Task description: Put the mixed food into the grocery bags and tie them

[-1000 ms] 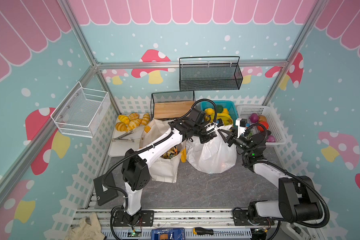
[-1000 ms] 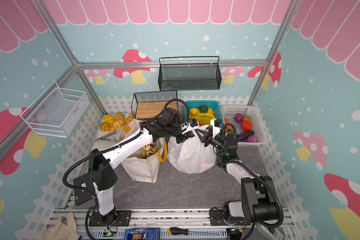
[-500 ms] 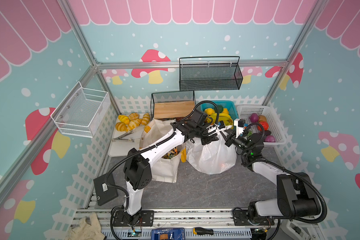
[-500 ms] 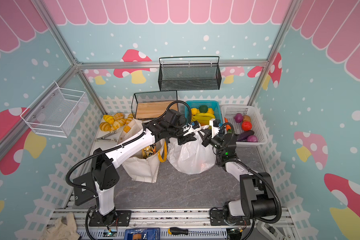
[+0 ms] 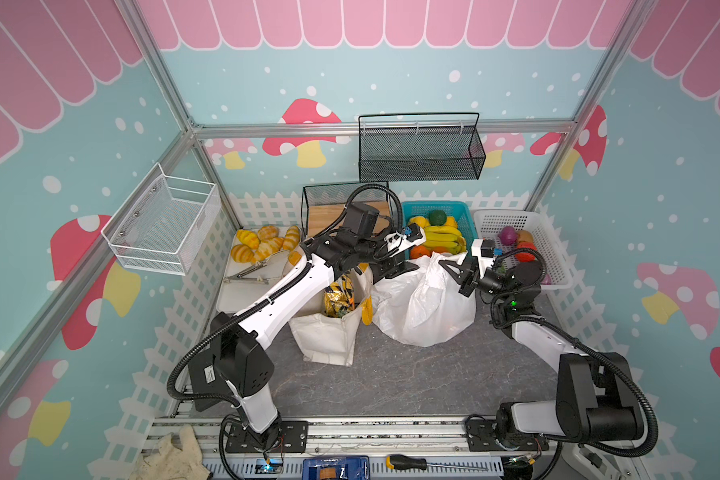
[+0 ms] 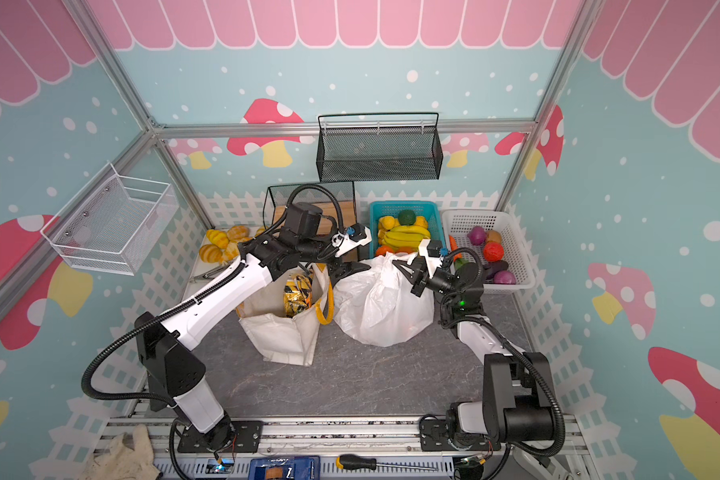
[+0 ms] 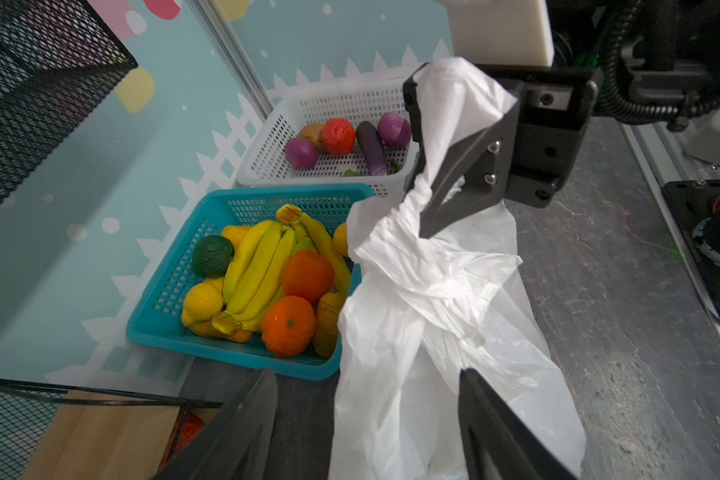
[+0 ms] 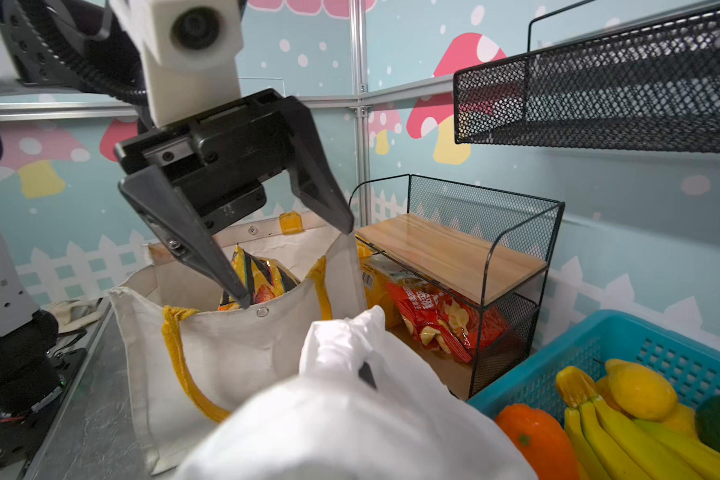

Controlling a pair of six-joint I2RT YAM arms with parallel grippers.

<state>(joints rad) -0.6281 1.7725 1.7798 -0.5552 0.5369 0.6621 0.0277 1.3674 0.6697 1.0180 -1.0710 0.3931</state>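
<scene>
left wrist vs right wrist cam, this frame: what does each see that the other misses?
Left wrist only: the whole right gripper, shut on the white plastic bag at its twisted handle, and the white basket with the eggplant. Right wrist only: the canvas tote with a gold-black snack packet inside. Both: the white plastic bag, the teal basket of bananas, and the left gripper, open.

Nothing can be read outright. The red snack packet (image 8: pixel 431 309) under the wooden shelf bears large white characters, possibly Chinese, too blurred to make out. The orange packet (image 8: pixel 377 291) beside it carries a barcode with no legible digits. In a top view, a white sticker (image 5: pixel 209 375) on the flat black box behind the left arm holds print too small to read.
</scene>
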